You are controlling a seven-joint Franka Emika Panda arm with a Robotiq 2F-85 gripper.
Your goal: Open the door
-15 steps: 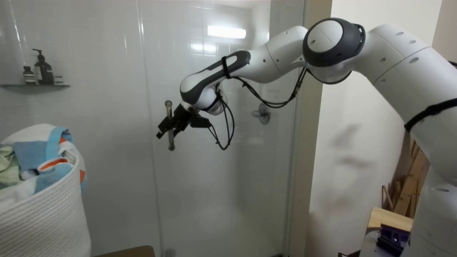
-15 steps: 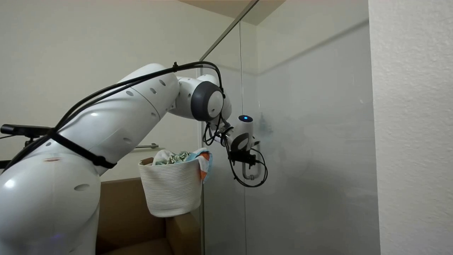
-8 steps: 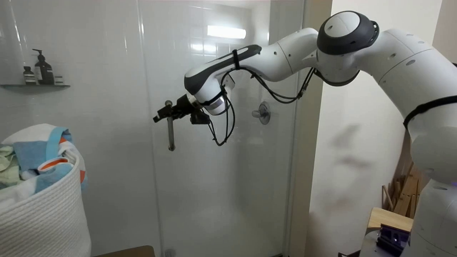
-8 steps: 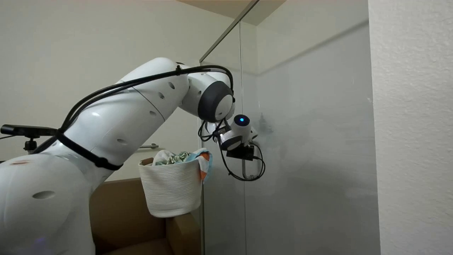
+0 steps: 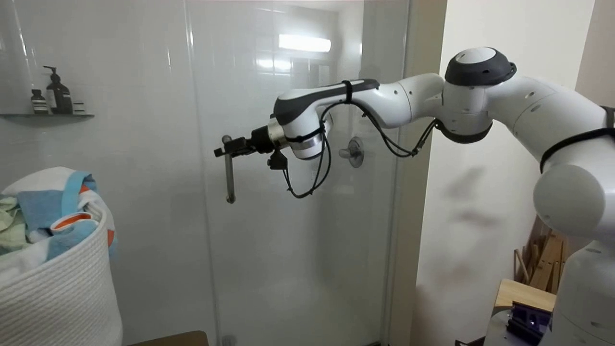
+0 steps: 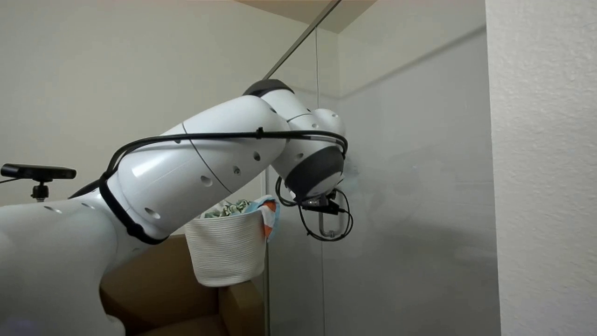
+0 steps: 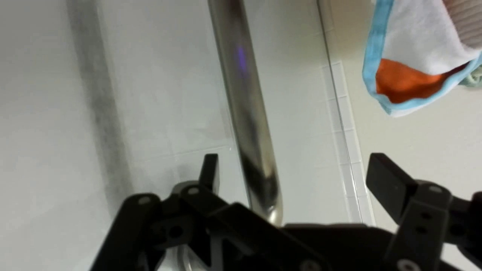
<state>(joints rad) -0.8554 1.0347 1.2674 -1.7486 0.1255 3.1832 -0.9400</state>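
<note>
Black two-fingered claw (image 7: 295, 171): spread, a wide gap between its fingers; in the wrist view the vertical silver bar handle (image 7: 244, 101) runs between them, closer to the finger on the left.
Bar and fingertips: apart where both show; farther in, the claw's own body hides the bar, so contact there cannot be told.
Handle, in an exterior view: crossed at its higher part by the nearly level claw, whose tips lie just left of it.
Tall frameless clear glass door (image 5: 288, 240): bears the handle near its left edge; looks closed, in line with the fixed handleless glass panel (image 5: 158, 240) on its left in both exterior views.
White jointed arm with dark grey trim (image 5: 394, 101): enters from the right in an exterior view; where it enters from the near left, a dark grey joint cover (image 6: 317, 170) hides most of the claw.
Black cables (image 5: 408, 154): hang in loops under the arm.
White woven basket (image 5: 62, 298): near left, heaped with a white, blue and orange towel (image 5: 43, 206) that hangs over the rim.
Glass corner shelf (image 5: 19, 115): far left, bearing a dark pump bottle (image 5: 59, 96) and a smaller dark bottle (image 5: 39, 102).
Round metal shower valve (image 5: 355, 153): seen through the door, well right of the handle.
</note>
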